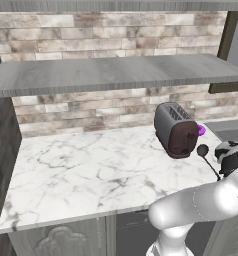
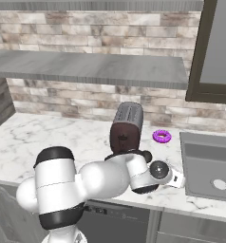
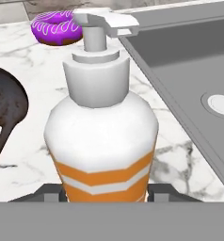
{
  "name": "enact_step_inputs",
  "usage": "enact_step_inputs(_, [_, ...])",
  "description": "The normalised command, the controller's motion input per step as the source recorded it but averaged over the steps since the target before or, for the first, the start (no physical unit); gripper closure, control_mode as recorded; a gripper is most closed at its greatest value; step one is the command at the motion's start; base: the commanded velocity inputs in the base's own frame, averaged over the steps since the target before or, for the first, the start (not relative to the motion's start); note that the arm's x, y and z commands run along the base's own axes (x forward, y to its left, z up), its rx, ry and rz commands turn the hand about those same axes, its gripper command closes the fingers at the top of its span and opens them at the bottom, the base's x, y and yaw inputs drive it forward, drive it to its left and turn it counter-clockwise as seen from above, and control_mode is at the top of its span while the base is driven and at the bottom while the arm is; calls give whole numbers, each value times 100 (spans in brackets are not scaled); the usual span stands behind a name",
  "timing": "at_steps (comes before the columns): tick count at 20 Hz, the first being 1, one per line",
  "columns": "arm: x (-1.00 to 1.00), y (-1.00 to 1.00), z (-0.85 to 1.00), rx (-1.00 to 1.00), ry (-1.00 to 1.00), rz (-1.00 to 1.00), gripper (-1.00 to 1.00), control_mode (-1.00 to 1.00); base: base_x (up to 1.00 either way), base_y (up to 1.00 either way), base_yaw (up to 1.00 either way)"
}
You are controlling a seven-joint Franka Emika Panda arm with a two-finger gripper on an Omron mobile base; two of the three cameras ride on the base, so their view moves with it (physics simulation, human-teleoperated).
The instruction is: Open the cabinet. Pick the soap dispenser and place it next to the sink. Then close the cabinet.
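The soap dispenser (image 3: 102,136), an orange-and-white bottle with a white pump top, stands upright close in front of the hand camera. My gripper (image 3: 107,193) is shut on its orange base, one finger at each side. The bottle is over the white marble counter just left of the grey sink (image 3: 189,61); I cannot tell if it touches the counter. In the right base view my gripper (image 2: 176,179) is low at the counter's front edge, beside the sink (image 2: 210,166). The cabinet (image 2: 86,66) stands open, its grey shelf boards (image 1: 116,75) bare.
A dark toaster (image 1: 176,130) stands on the marble counter (image 1: 81,165) behind my arm. A purple doughnut (image 2: 161,136) lies between the toaster and the sink. A dark long-handled utensil (image 1: 203,150) lies in front of the toaster, close to my hand.
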Motion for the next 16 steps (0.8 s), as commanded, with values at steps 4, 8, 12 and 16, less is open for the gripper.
enact_step_inputs(4, [0, 0, 0, 0, 0, 0, -100, -100, 0, 0, 0])
enact_step_inputs(8, [0, 0, 0, 0, 0, 0, -100, -100, 0, 0, 0])
enact_step_inputs(12, [0, 0, 0, 0, 0, 0, -100, -100, 0, 0, 0])
enact_step_inputs(16, [-21, 0, 2, 0, 0, 0, -100, -100, 0, 0, 0])
